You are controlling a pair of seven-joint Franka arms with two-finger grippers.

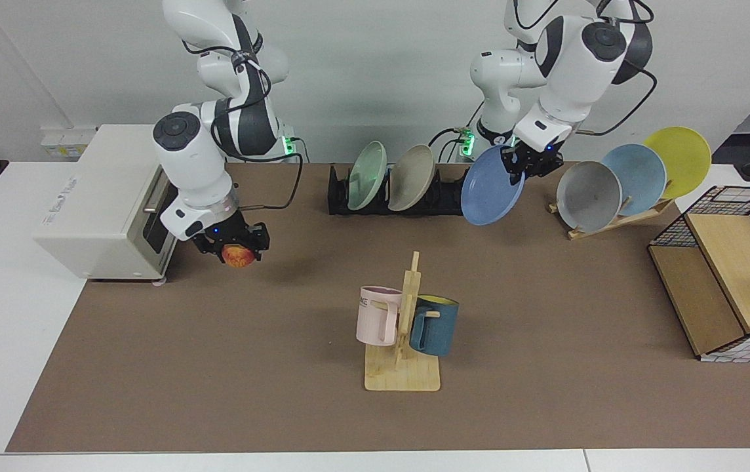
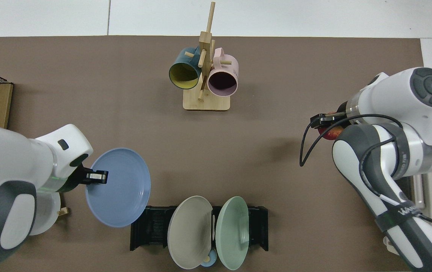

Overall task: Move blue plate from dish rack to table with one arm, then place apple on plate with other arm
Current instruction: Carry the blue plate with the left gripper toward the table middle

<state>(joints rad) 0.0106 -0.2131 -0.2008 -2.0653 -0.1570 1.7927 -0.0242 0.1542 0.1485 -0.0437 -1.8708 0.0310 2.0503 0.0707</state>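
Standing nearest the camera, the wooden mug stand point(image 1: 403, 328) with its pink and dark blue mugs marks ground I should keep clear of. Behind it, my right end effector point(image 1: 231, 244) is closed on the apple point(image 1: 238, 255), held above the desk point(image 1: 217, 367) just beside the toaster oven point(image 1: 106, 196). Farther back, my left end effector point(image 1: 532, 159) pinches the rim of the blue plate point(image 1: 492, 185), which hangs tilted in the air, clear of the black dish rack point(image 1: 401, 193) where the beige and green plates remain. The plate transfer is mid-way, I judge. Next the plate must be levelled and lowered onto open mat, then released before the apple comes over.
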